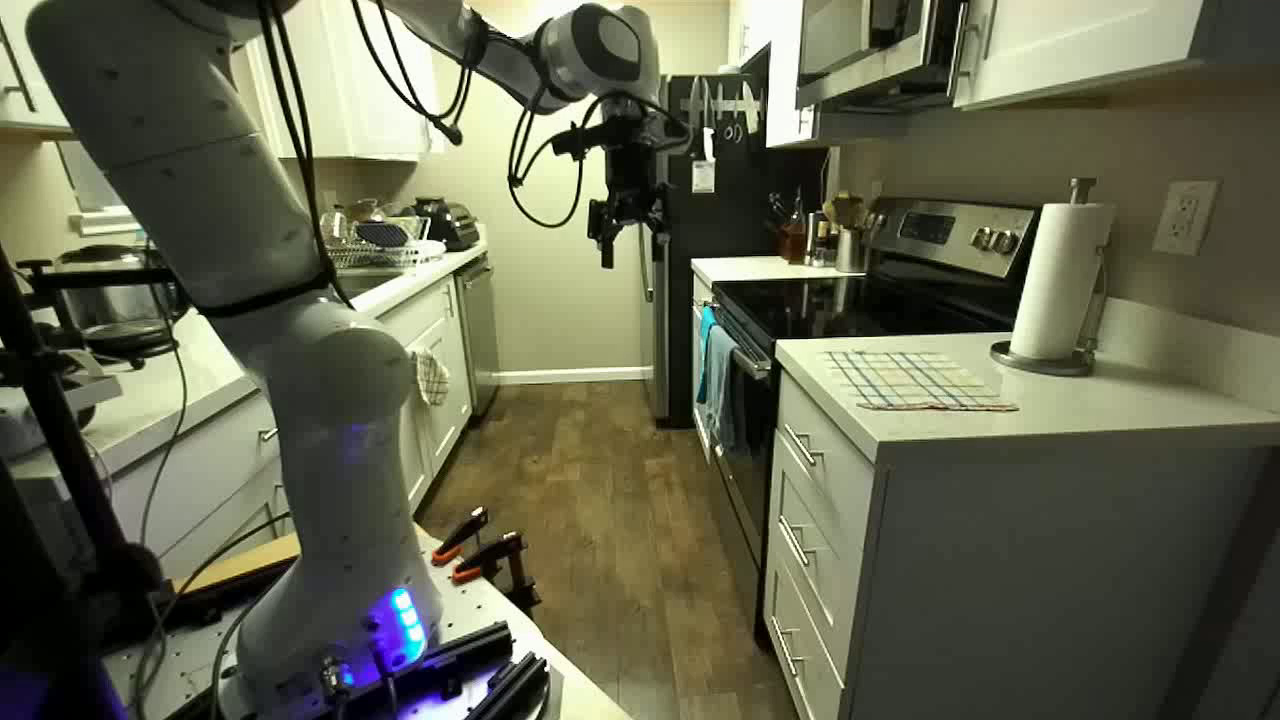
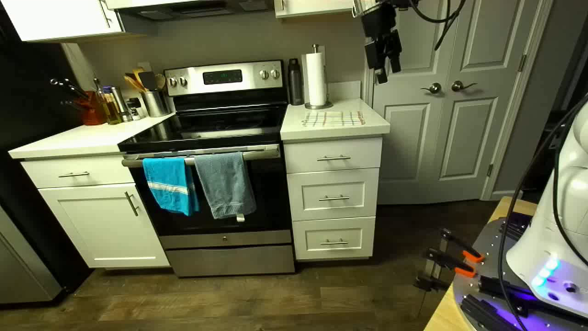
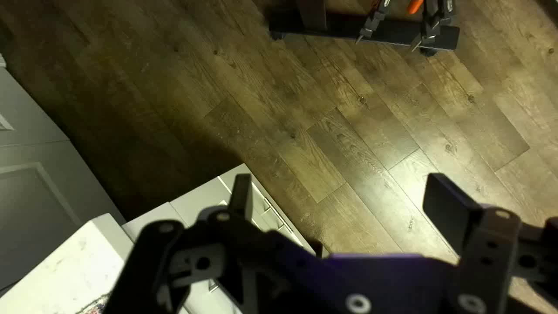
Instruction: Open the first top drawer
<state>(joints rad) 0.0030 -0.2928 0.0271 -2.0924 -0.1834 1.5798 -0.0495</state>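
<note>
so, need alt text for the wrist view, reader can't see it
Open, empty black jaws span the bottom of the frame, above a wood-look floor. Partly hidden behind them at lower left: the closed white top drawer, under a pale countertop. Grey panelled doors show at the left edge, clamps toward the top right.

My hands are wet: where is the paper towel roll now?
In an exterior view, the paper towel roll stands on the counter right of the stove, beside the dark bottle and behind the checked cloth.
</note>
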